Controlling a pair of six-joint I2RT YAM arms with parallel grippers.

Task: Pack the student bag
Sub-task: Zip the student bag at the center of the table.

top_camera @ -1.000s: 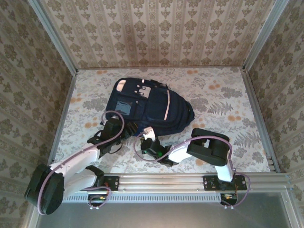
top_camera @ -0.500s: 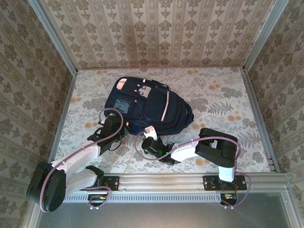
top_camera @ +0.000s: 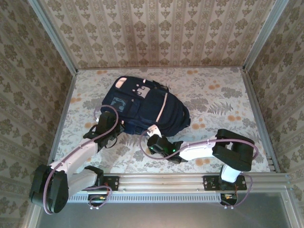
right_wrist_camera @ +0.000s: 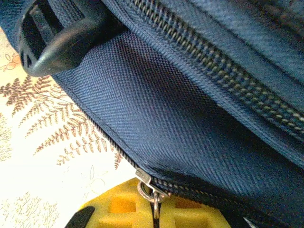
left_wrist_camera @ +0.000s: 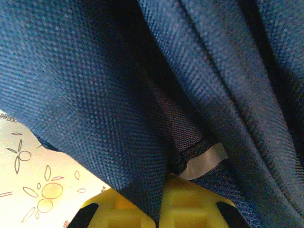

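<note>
On student bag (top_camera: pixel 147 107), left gripper (left_wrist_camera: pixel 159 216) clamps fabric fold as anchor; right gripper (right_wrist_camera: pixel 154 213) pinches zipper pull (right_wrist_camera: pixel 151 190), likely so it slides open against held cloth.

student bag (top_camera: pixel 152 107) on table (top_camera: pixel 213 95) — left gripper (top_camera: pixel 119 130), right gripper (top_camera: pixel 153 134) at its near edge.

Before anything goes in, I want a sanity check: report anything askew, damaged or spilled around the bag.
Nothing stands out. The student bag lies flat, angled across the table, with no tear or spill visible. The left tool pinches a fold of its fabric; the right tool grips its zipper pull.
</note>
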